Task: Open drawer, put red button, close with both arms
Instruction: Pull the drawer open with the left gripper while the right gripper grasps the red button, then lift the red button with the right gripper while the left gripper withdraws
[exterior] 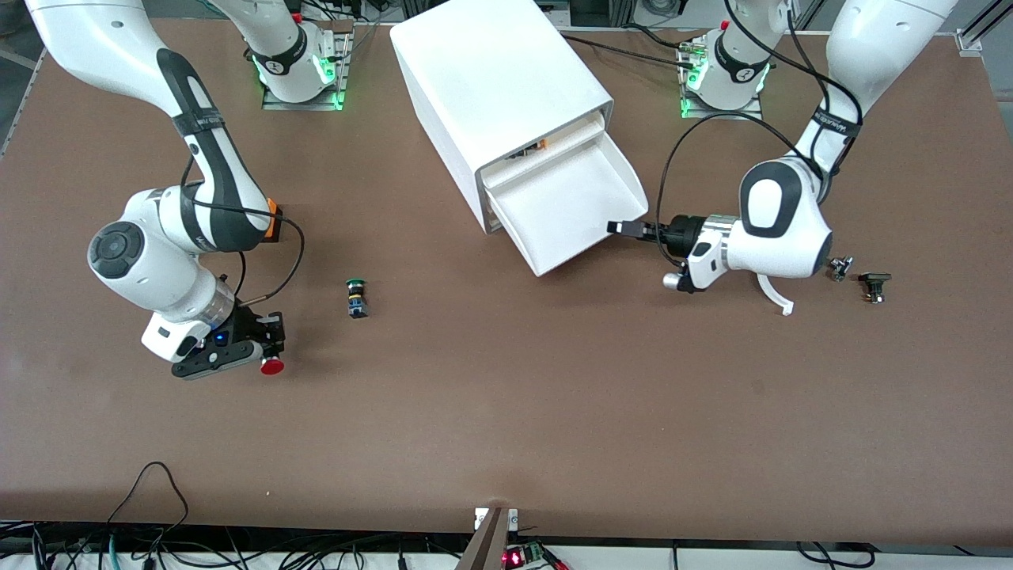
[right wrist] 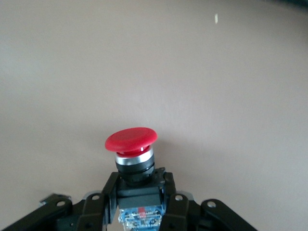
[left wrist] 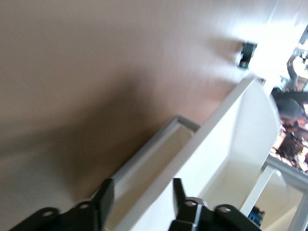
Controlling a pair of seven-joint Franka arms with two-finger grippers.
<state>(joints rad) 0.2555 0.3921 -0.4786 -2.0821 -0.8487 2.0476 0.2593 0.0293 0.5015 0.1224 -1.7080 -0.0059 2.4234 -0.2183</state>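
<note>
**Red button gripped, drawer held open**

Right gripper (right wrist: 139,204): fingers pinch the black body of the red button (right wrist: 131,139), cap clear of them, over bare desk (exterior: 506,412) toward the right arm's end; likely gripped low so the cap stays free for release. Left gripper (left wrist: 142,202): fingers spread astride the front wall of the drawer (exterior: 574,206), which stands pulled out of the cabinet (exterior: 491,87), probably steadying it. Green button (exterior: 356,297): lying untouched on the desk.

White arms (exterior: 779,229); black bands, seemingly black cables.
</note>
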